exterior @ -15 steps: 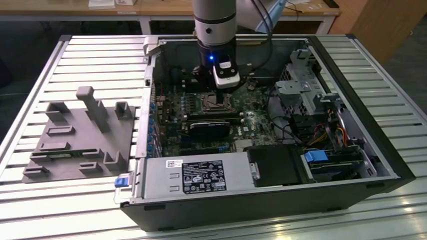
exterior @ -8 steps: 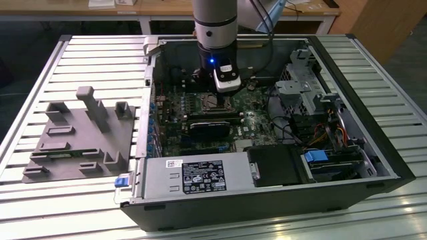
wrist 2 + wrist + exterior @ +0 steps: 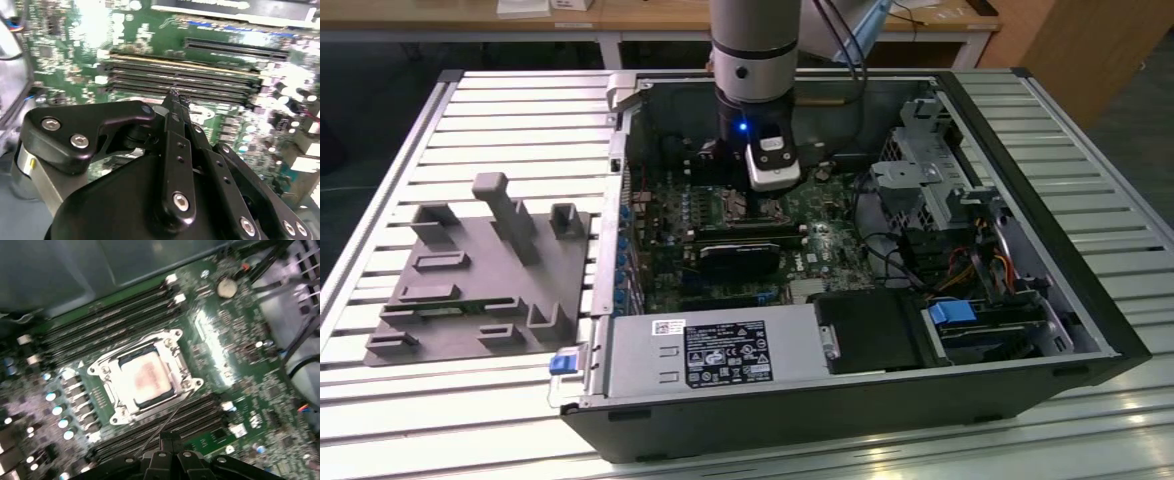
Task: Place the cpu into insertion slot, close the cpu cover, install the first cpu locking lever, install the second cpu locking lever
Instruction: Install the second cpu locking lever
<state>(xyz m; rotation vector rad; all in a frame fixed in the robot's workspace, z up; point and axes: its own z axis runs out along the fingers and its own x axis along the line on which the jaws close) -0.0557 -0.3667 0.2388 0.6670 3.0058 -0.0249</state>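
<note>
In the first wrist view the cpu (image 3: 145, 377), a pale square chip, lies in the insertion slot (image 3: 102, 371) on the green board. The silver cpu cover (image 3: 176, 360) lies flat around it, its window framing the chip. A thin wire locking lever (image 3: 172, 415) runs from the socket's corner out over the memory slots toward my gripper (image 3: 170, 437). In the second wrist view the gripper (image 3: 174, 95) has its black fingertips pressed together above the long memory slots (image 3: 200, 80), with nothing seen between them. In the exterior view the gripper (image 3: 765, 197) hangs inside the open case just beside the socket.
The computer case (image 3: 1067, 250) lies open on a slatted table. A grey power-supply box (image 3: 707, 355) sits at its near side and drive bays (image 3: 934, 190) at the exterior view's right. A grey fixture block (image 3: 480, 270) stands outside the case at the left.
</note>
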